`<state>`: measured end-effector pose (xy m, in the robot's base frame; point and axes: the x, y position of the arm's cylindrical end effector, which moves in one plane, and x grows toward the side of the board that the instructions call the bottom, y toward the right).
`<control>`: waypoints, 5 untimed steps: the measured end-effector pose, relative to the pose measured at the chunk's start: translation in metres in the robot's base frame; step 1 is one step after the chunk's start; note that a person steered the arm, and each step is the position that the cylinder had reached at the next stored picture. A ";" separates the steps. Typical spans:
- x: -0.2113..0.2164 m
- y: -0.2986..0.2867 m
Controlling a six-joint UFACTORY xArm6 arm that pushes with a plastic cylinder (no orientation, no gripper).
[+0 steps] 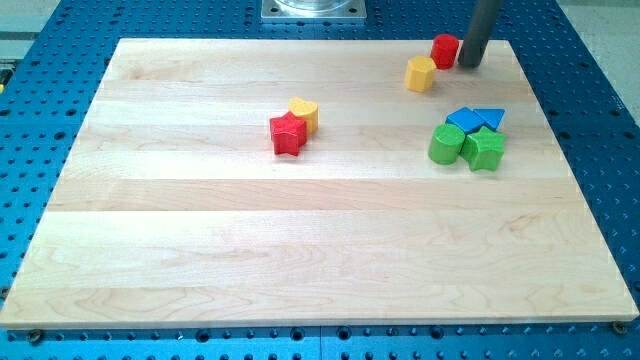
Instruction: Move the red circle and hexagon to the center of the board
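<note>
A red circle block sits near the view's top right of the wooden board. A yellow hexagon block lies just below and left of it, nearly touching. My tip is right beside the red circle, on its right side, touching or almost touching it. The rod rises out of the view's top edge.
A red star and a yellow heart touch each other left of the board's middle. At the right are a green cylinder, a green star, a blue block and a blue triangle, clustered together.
</note>
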<state>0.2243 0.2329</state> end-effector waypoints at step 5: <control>0.082 -0.039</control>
<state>0.3059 0.1944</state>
